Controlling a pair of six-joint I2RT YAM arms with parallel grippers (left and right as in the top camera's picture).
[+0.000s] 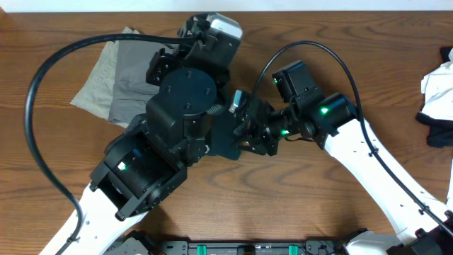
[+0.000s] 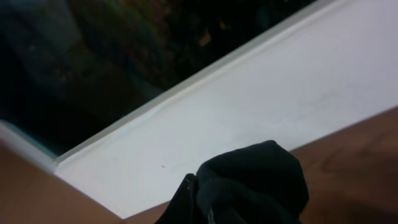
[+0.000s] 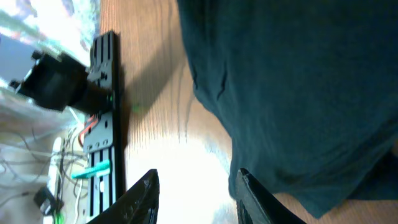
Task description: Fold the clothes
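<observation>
The task seems to be in the middle. A grey piece (image 1: 136,86) lies flat on a khaki piece (image 1: 94,86) at the far left of the bench (image 1: 354,32), probably already folded. The black garment (image 3: 298,93) is in work at the centre, under both arms. Some white and dark clothes (image 1: 439,95) at the right edge look crumpled and probably wait.

The left pincer is closed and appears to hold up a bunch of the black fabric; its fingers are hidden. The right pincer (image 3: 199,199) is half open and empty, just beside the garment's edge. The fabric looks dark, soft and matte, with few wrinkles.
</observation>
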